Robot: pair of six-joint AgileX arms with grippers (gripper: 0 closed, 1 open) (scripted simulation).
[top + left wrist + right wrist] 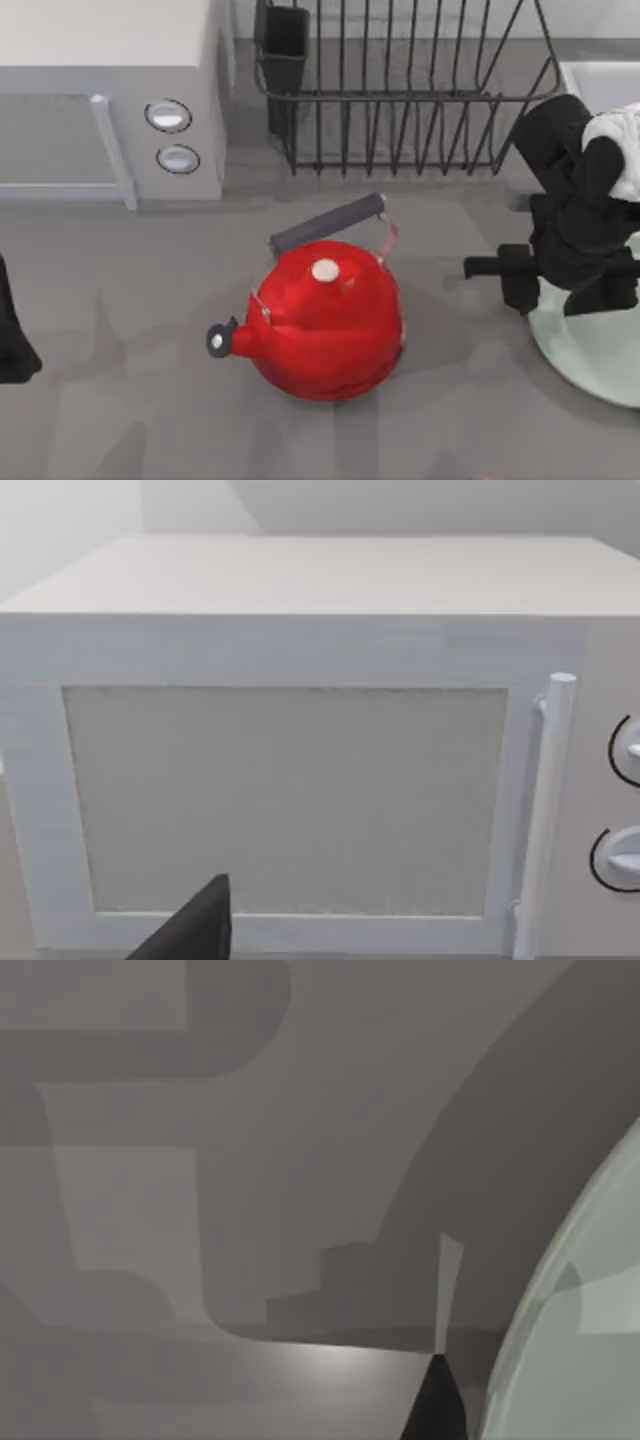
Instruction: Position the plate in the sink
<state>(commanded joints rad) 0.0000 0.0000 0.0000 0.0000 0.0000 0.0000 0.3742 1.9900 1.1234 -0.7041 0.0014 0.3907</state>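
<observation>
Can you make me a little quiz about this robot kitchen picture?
1. True or false: the plate already lies in the sink.
2. What stands between the plate and the table's left side? A) a red kettle B) a blue cup C) a pan
3. Which arm is over the plate's edge?

Key: 1. False; it lies on the table, at the top view's right, with the sink behind it. 2. A. 3. The right arm, its gripper at the plate's near-kettle edge; the left arm sits parked at the left edge.
</observation>
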